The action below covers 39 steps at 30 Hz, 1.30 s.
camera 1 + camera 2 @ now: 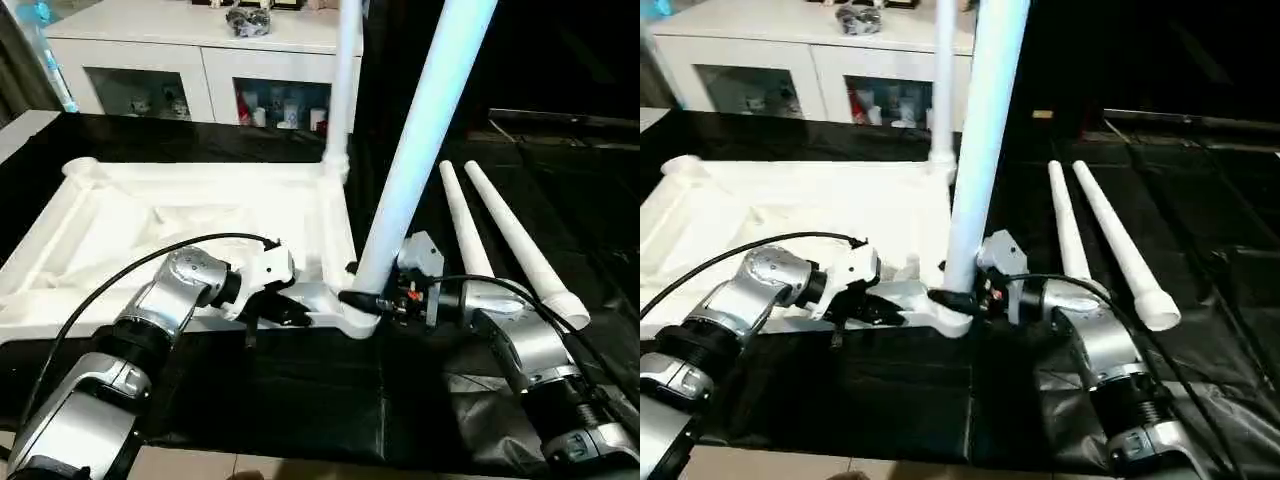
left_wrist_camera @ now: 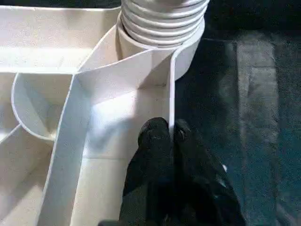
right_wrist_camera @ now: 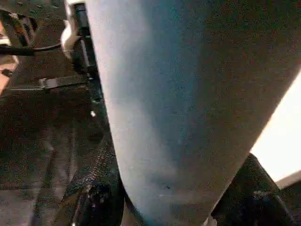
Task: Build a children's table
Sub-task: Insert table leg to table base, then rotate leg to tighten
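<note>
The table top (image 1: 180, 230) lay inverted on the bench, its rim pinched by the left gripper (image 2: 170, 134). The leg (image 1: 420, 150), clasped by the right gripper (image 1: 372, 298), was best twisted upright into its near corner socket (image 2: 160, 42).

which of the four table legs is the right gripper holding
The leaning leg at the tabletop's near corner socket, gripped by the right gripper. Another stands in the far socket; two lie on the black mat.
</note>
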{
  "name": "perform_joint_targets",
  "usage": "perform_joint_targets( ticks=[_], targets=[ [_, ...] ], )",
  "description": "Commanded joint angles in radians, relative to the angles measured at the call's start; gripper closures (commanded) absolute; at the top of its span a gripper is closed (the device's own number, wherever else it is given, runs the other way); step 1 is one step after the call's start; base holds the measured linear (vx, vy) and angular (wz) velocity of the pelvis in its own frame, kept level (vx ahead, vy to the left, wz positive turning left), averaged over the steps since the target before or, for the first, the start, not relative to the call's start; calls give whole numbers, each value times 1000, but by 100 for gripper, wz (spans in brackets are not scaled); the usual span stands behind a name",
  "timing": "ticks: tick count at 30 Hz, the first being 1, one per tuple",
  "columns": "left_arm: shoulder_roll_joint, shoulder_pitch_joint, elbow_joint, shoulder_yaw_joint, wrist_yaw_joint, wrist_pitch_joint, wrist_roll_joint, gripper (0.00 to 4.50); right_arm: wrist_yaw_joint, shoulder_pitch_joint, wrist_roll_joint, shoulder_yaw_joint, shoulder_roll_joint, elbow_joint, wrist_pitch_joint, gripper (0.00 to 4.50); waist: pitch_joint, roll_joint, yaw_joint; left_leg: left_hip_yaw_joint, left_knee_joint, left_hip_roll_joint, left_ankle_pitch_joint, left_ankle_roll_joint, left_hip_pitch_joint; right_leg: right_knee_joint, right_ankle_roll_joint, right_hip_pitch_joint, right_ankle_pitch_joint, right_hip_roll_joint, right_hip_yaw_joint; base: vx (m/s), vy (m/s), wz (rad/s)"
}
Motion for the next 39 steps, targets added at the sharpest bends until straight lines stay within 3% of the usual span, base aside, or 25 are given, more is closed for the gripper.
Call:
perform_joint_targets(
  ticks=[1, 10, 17, 19, 20, 22, 23, 24, 27, 28, 30, 34, 35, 36, 39],
  targets=[
    [-3, -64, 0, 10, 25, -15, 7, 450, 105, 53, -2, 111, 12, 29, 38, 257, -60, -2, -2, -36, -74, 74, -205, 28, 14, -87, -160, 40, -308, -115, 70, 0, 0, 0],
    [-15, -78, 36, 16, 26, -11, 17, 450, 119, 45, -1, 107, 29, 39, 43, 257, -57, -3, -1, -38, -76, 73, -225, 21, 17, -94, -150, 39, -361, -117, 71, 0, 0, 0],
    [-25, -94, 56, 75, 127, 39, 6, 450, -48, 13, -41, 46, 86, 115, -4, 257, -50, -3, -11, -43, -80, 72, -284, -1, 22, -108, -126, 33, -481, -122, 68, 0, 0, 0],
    [-29, -80, 5, 117, 222, 115, -2, 450, -194, -28, -71, 5, 125, 183, -17, 257, -48, -2, -16, -46, -79, 69, -308, -12, 28, -115, -113, 28, -539, -123, 65, 0, 0, 0],
    [-35, -71, -21, 130, 249, 156, -8, 450, -228, -43, -73, -7, 136, 205, -11, 257, -48, -7, -23, -49, -79, 70, -321, -23, 31, -116, -112, 26, -567, -124, 61, 0, 0, 0],
    [-53, -42, -94, 157, 304, 241, -20, 450, -303, -79, -79, -29, 161, 259, -1, 257, -45, -6, -34, -53, -83, 72, -339, -29, 26, -117, -107, 29, -571, -122, 58, 0, 0, 0],
    [-65, -22, -142, 171, 333, 290, -26, 450, -349, -99, -84, -40, 175, 292, 5, 257, -47, -4, -43, -56, -86, 76, -345, -38, 22, -112, -119, 33, -546, -125, 59, 0, 0, 0],
    [-91, 4, -209, 189, 369, 353, -34, 450, -400, -129, -90, -51, 192, 339, 14, 257, -47, -11, -49, -56, -89, 74, -335, -30, 16, -114, -121, 37, -518, -122, 58, 0, 0, 0],
    [-157, 62, -354, 202, 419, 471, -46, 450, -513, -187, -92, -84, 234, 431, 29, 257, -54, -9, -63, -52, -86, 77, -286, -28, 13, -95, -173, 40, -390, -123, 67, 0, 0, 0],
    [-166, 70, -374, 200, 423, 485, -47, 450, -528, -194, -90, -91, 240, 445, 32, 257, -52, -14, -65, -48, -83, 70, -248, -8, 4, -94, -180, 45, -367, -121, 67, 0, 0, 0],
    [-187, 79, -395, 186, 452, 503, -39, 450, -558, -214, -90, -109, 258, 479, 30, 257, -57, -13, -64, -39, -74, 68, -194, 16, 10, -89, -197, 41, -285, -117, 73, 0, 0, 0],
    [-218, 70, -387, 178, 542, 524, -4, 450, -595, -244, -85, -129, 288, 529, 26, 257, -59, -15, -59, -34, -73, 63, -145, 44, 7, -86, -202, 45, -235, -110, 70, 0, 0, 0],
    [-214, 72, -401, 180, 556, 544, 6, 450, -605, -251, -92, -127, 293, 546, 15, 257, -60, -25, -56, -34, -73, 65, -128, 51, 7, -81, -202, 47, -225, -111, 69, 0, 0, 0],
    [-212, 74, -411, 181, 565, 557, 11, 450, -611, -255, -96, -126, 296, 557, 9, 257, -59, -18, -58, -34, -74, 68, -129, 50, 6, -81, -203, 45, -224, -112, 69, 0, 0, 0],
    [-206, 74, -424, 187, 574, 573, 10, 450, -613, -259, -85, -139, 306, 569, 10, 257, -57, -17, -60, -35, -77, 68, -150, 43, 9, -84, -201, 44, -235, -110, 69, 0, 0, 0]
  ],
)
